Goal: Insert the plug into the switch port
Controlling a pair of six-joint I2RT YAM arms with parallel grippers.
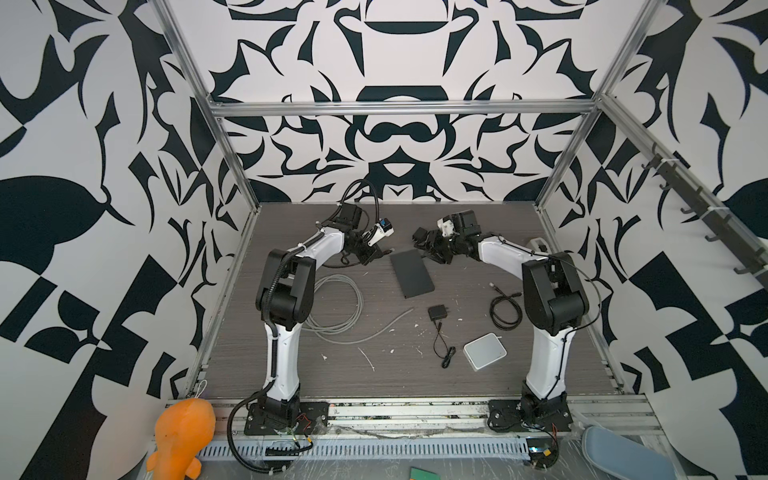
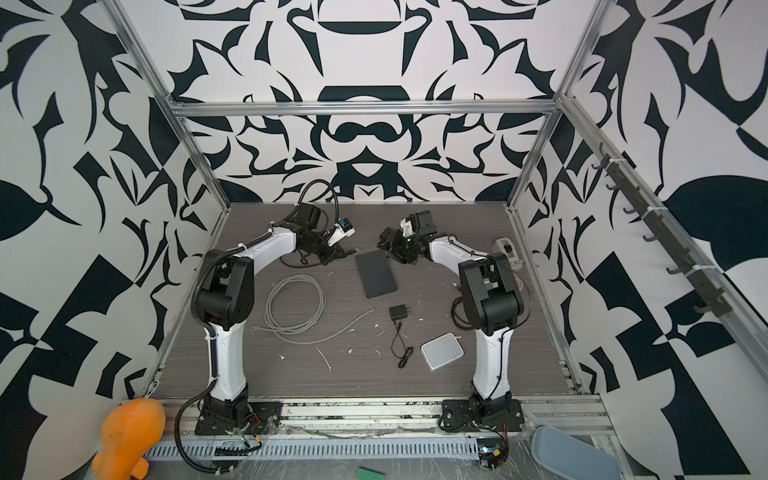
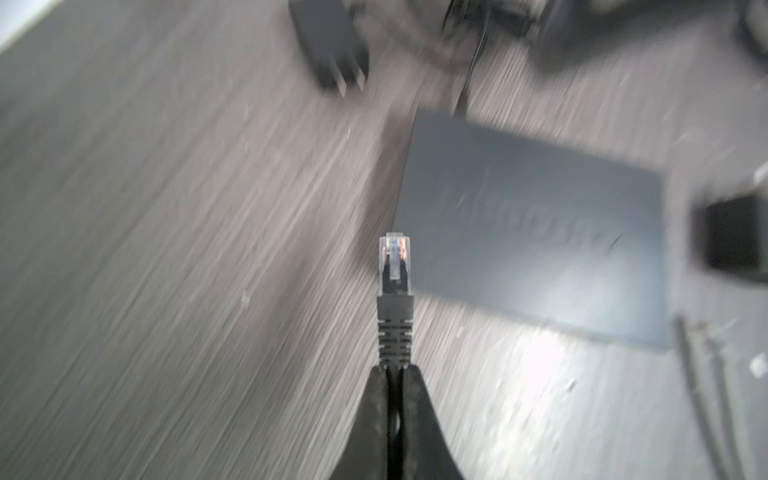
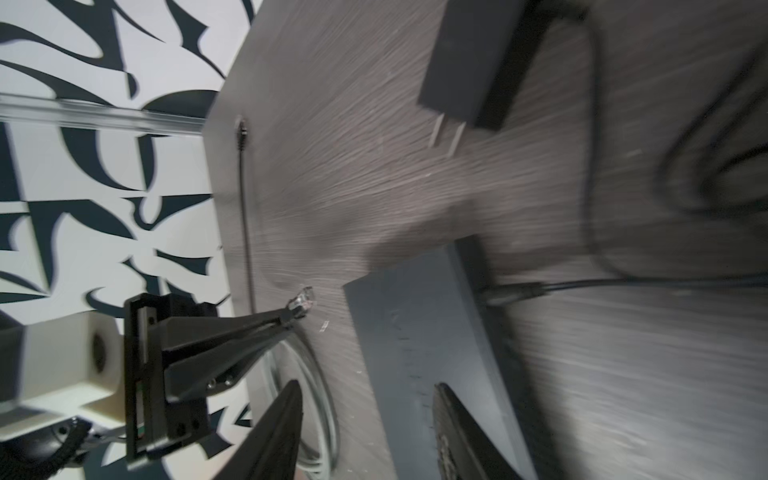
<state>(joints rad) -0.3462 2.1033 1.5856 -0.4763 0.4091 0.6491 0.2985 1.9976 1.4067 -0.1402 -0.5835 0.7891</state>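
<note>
I've left fingers (image 3: 370,424) clamped at boot (image 3: 395,328) rear, RJ45 plug (image 3: 395,259) beside switch (image 3: 532,232); reckon it's light, clip brittle, so grip boot only; right fingers (image 4: 278,432) released.

Blur and cropped edges hide the box's sockets.

In the left wrist view only the plug (image 3: 395,266) is sharp. The box (image 3: 532,232) behind it is smeared, its lettering unreadable and its sockets not to be made out, and the adapter (image 3: 332,45) is cut by the frame edge. The left gripper (image 3: 395,376) runs out of frame. In the right wrist view the box and the right gripper (image 4: 369,385) are cropped and the table (image 4: 415,187) is smeared. In both top views the plug is too small to tell; in a top view the right arm (image 2: 490,299) covers part of a black coil (image 2: 457,318).
</note>
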